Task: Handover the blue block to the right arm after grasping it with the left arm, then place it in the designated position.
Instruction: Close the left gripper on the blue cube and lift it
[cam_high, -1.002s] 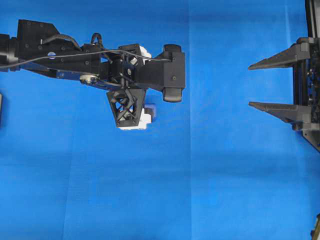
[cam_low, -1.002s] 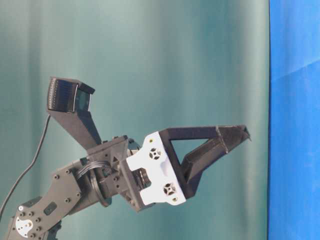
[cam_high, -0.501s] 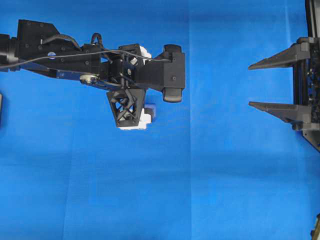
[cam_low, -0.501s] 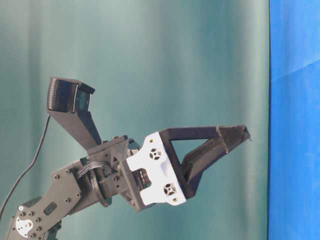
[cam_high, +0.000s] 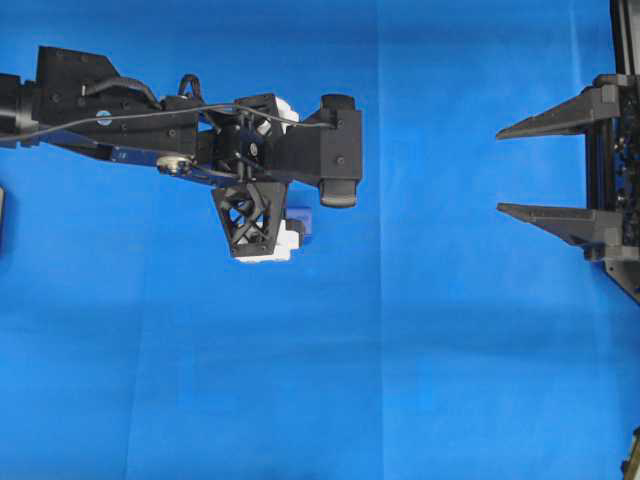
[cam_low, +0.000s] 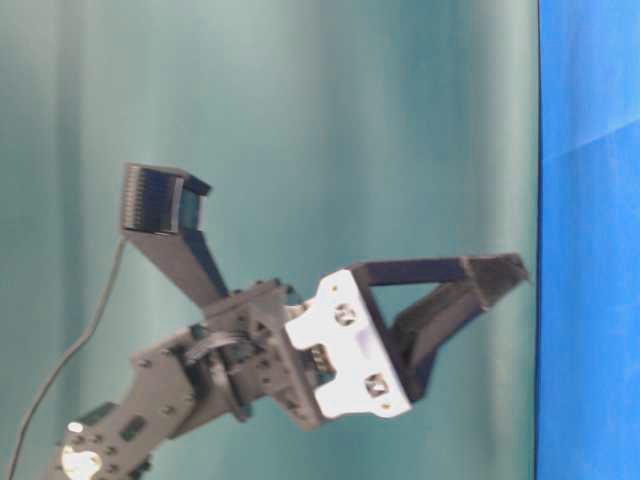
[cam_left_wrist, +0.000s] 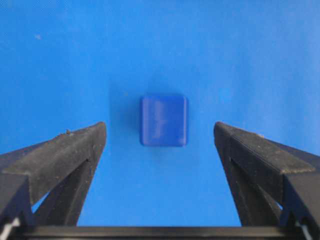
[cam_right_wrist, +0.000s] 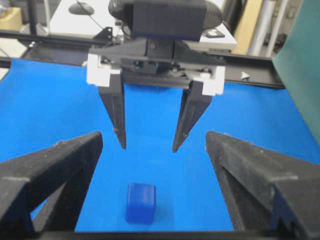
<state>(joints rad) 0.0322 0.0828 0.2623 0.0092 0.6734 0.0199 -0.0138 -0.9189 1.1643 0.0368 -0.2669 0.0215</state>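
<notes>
On smooth cloth (cam_left_wrist: 240, 50): rounded blue block (cam_left_wrist: 163, 120).

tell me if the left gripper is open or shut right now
Open. In the left wrist view the left gripper has its fingers spread wide apart, with the blue block lying untouched on the cloth between them.

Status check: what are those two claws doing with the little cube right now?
Left tool open above blue block, not touching. Right tool open, empty, far side. Nothing in the way.
</notes>
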